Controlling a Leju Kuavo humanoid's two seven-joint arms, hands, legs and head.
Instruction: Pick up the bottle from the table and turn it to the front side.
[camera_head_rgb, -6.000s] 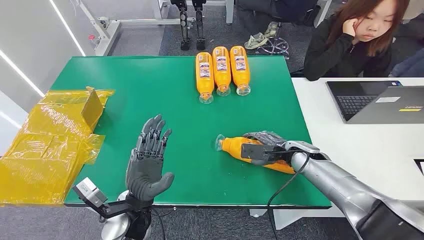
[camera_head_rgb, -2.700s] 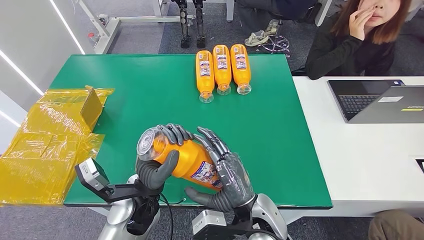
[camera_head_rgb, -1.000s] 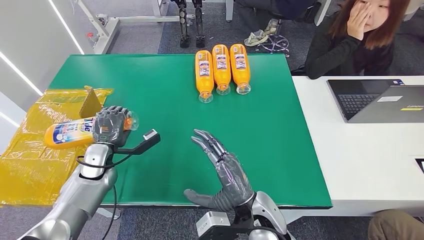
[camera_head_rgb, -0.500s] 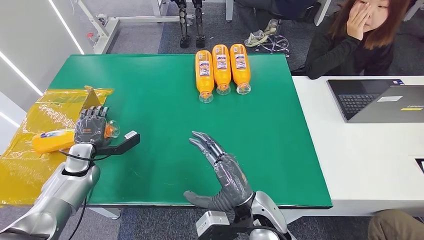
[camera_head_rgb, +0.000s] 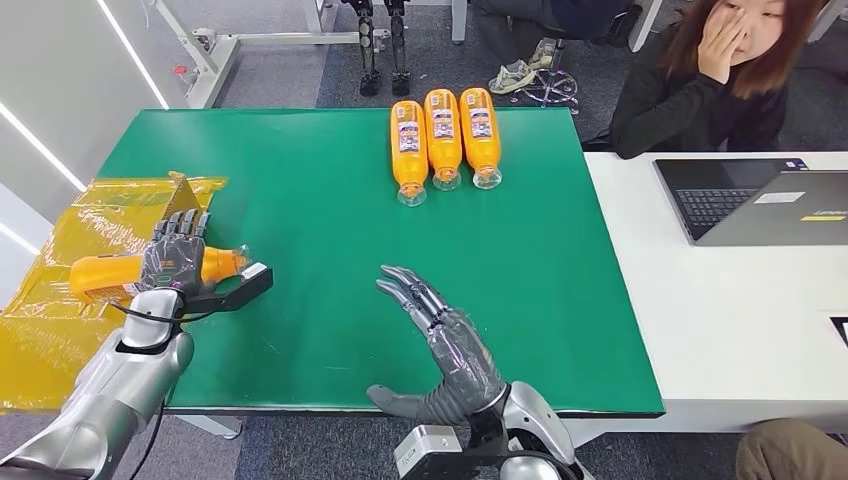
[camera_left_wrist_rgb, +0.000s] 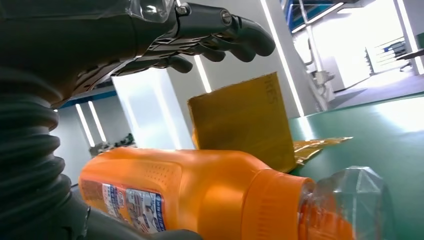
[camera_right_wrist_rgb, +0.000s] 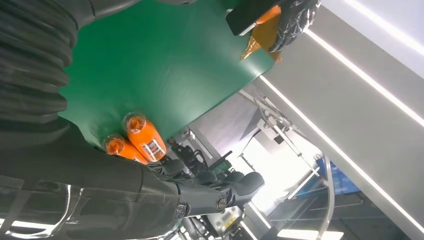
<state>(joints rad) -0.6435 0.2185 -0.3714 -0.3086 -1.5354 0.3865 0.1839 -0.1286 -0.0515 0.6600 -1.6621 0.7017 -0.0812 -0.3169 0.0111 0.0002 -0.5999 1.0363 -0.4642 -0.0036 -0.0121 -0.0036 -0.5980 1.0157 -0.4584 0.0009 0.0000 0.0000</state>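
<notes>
Nearest, the right hand (camera_head_rgb: 450, 350) hovers spread and holding nothing above the green surface (camera_head_rgb: 330, 200). To its left, the left hand (camera_head_rgb: 172, 258) lies over one orange bottle (camera_head_rgb: 105, 275), fingers extended rather than wrapped, so it seems to be letting go; the bottle rests on the yellow plastic sheet (camera_head_rgb: 60, 330) at the surface's edge. This one looks nearly done. Beyond the hands, three more bottles (camera_head_rgb: 443, 135) lie side by side.

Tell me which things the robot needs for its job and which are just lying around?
For the job:
bottle
left hand, over the bottle, fingers spread
right hand, holding nothing

Just lying around:
three bottles in a row
yellow wrap
laptop
</notes>
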